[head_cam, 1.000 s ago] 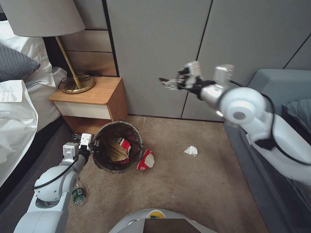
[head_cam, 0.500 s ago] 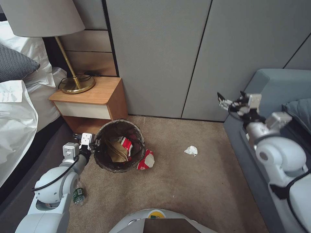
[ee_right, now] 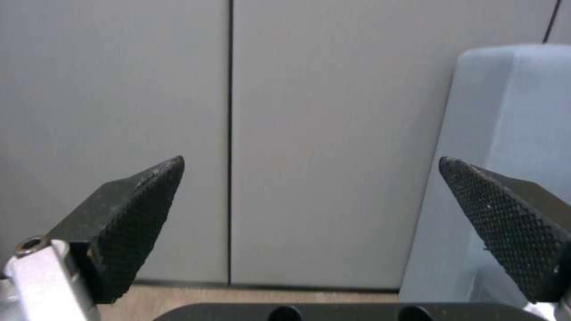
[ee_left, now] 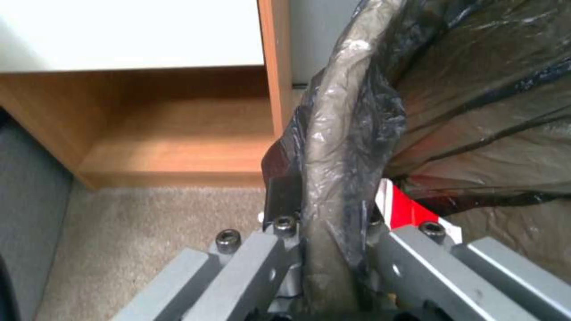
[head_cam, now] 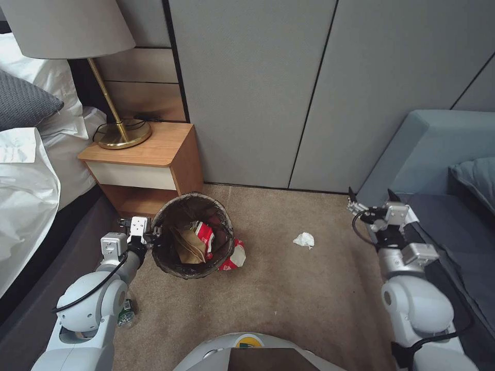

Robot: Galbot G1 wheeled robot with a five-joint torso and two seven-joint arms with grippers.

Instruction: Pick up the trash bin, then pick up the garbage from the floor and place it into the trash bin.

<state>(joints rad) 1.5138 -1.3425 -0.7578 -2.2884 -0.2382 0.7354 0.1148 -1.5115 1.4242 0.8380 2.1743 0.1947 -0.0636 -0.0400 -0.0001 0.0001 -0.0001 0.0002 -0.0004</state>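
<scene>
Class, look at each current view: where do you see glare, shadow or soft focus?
Head view: even room light; the bin interior lies in shadow. Left wrist view: soft focus up close, with glare streaks on the bag folded over the rim that the left end effector clamps. Right wrist view: right end effector fingertips sharp enough to show their texture, wall flatly lit.

Bottle (head_cam: 126, 313) part-hidden behind left arm

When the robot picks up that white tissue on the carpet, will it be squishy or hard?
Probably squishy: the tissue wad looks crumpled and soft, so it should squash between the fingers. It likely weighs almost nothing, being small and papery. It probably won't roll, since it lies lumpy on the carpet. The right gripper is open, empty, raised by the sofa.
</scene>
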